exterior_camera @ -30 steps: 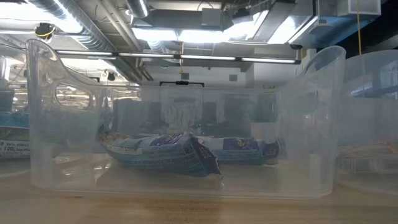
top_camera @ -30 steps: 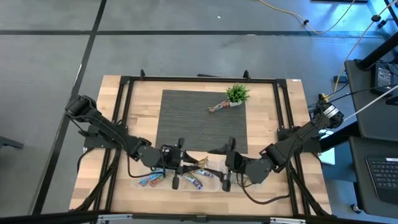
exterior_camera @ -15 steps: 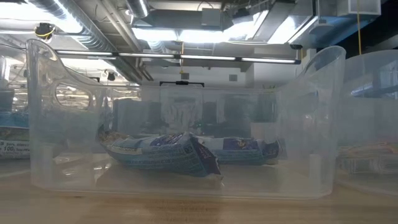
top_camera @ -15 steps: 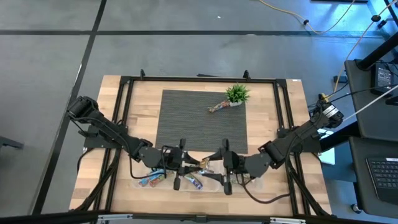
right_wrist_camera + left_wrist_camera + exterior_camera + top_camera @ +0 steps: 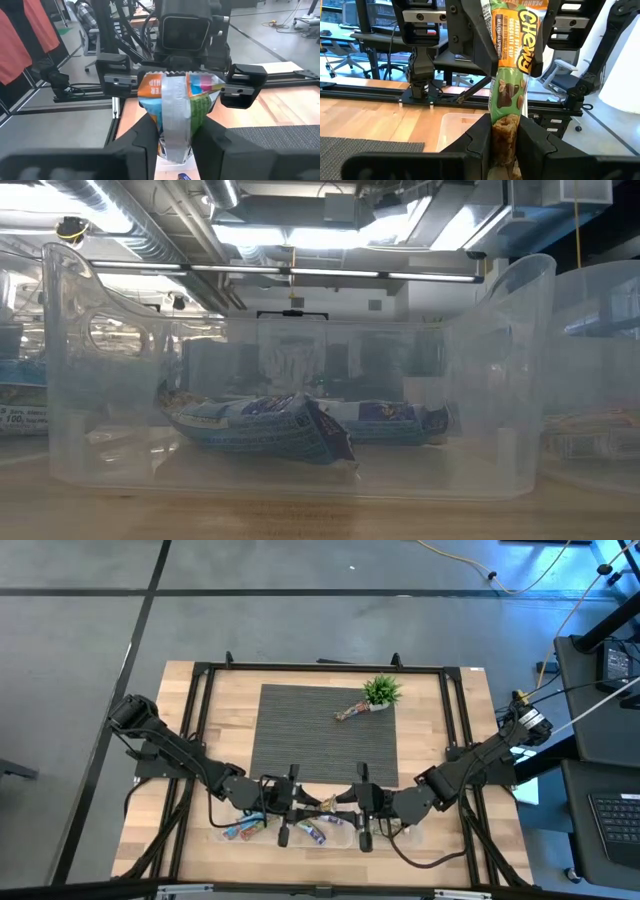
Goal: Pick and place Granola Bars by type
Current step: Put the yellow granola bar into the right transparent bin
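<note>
Two robot arms reach over the tabletop (image 5: 220,710), each ending in one hand: left hand (image 5: 318,806), right hand (image 5: 338,806). One orange-and-green granola bar (image 5: 507,75) sits between them. Two blue-wrapped bars (image 5: 262,428) lie in one clear bin (image 5: 510,380). One potted plant (image 5: 381,691) and one grey mat (image 5: 310,730) are present.

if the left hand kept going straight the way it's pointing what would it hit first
Probably the right hand: it faces the left hand head-on, and both grip the same orange-and-green wrapped granola bar between them.
</note>
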`<action>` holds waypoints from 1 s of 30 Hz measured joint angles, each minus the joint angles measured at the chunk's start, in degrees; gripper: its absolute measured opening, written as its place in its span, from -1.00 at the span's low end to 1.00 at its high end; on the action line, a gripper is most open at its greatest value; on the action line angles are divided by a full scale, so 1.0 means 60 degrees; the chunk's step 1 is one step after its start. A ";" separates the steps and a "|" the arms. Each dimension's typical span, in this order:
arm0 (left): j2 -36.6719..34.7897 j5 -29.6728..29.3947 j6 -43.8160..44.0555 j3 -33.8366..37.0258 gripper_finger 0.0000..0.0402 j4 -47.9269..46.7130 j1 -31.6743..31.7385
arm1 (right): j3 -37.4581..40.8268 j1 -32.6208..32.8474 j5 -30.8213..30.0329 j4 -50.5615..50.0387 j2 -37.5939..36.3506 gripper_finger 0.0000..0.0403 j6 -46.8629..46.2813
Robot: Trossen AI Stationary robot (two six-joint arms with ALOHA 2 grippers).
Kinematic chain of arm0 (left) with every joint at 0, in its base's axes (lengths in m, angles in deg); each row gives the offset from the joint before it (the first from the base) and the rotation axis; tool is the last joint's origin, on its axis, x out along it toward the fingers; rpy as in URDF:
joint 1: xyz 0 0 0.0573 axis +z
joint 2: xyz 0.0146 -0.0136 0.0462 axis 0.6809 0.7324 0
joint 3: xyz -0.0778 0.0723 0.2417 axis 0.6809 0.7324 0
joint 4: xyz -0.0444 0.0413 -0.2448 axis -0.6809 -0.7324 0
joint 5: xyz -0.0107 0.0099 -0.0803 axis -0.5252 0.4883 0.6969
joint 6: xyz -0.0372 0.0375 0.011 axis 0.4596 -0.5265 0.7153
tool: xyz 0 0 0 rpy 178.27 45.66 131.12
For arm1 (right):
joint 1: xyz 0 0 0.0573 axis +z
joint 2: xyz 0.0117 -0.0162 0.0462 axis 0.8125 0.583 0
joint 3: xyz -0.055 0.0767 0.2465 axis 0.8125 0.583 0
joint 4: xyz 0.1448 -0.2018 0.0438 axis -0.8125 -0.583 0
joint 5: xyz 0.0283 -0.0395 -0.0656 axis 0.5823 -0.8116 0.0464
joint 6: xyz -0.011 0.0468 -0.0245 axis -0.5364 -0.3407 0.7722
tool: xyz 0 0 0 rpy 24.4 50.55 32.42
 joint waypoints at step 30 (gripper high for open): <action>-0.0998 0.0391 0.0439 0.0000 -0.24 -0.3504 0.0102 | 0.0000 0.0316 0.3217 -0.8409 -0.0018 -0.51 -0.7791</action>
